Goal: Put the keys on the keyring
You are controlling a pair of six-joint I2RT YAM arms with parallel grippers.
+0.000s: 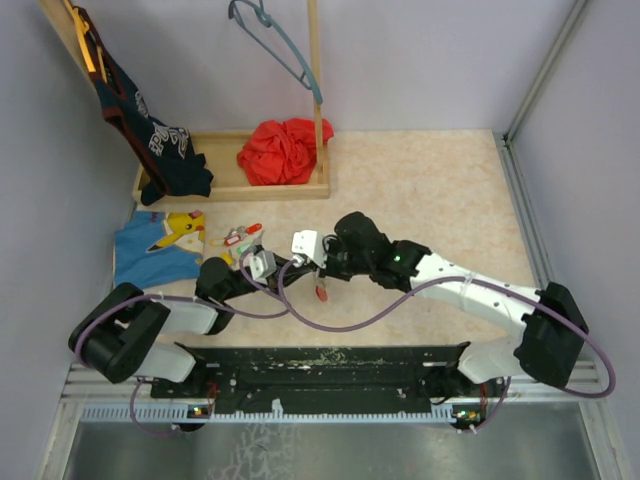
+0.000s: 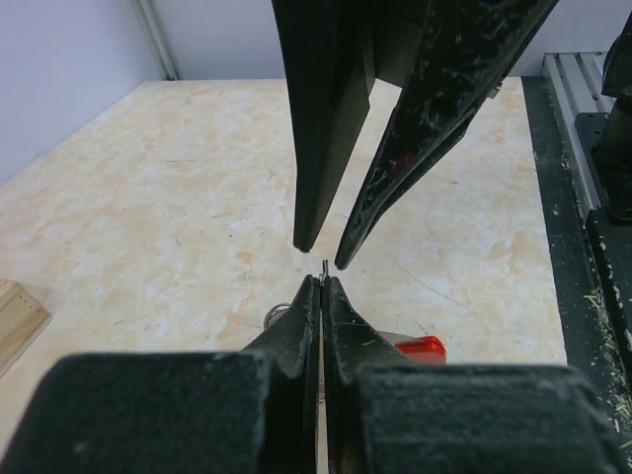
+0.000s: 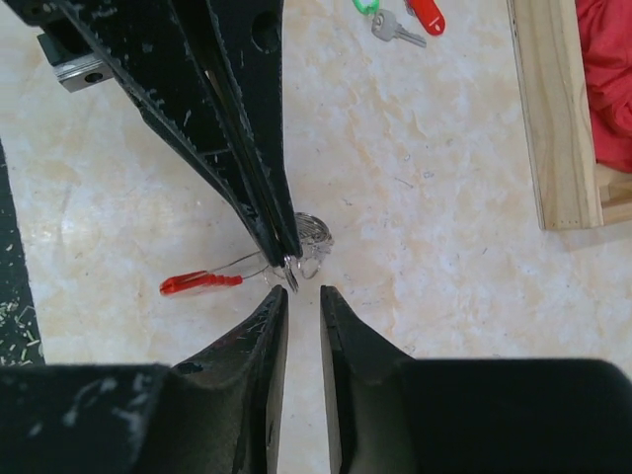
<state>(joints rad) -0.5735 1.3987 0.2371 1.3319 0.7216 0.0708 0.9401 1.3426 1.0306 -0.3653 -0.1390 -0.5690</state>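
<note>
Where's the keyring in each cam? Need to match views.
Top external: keyring, a red speck just below picture centre.
Left wrist: its red tag sits low, right of the left gripper.
Right wrist: red tag left of centre, metal ring beside it at centre.
Landmark: the left gripper's shut tip, pinching the ring; it enters from the top in right wrist.
</note>
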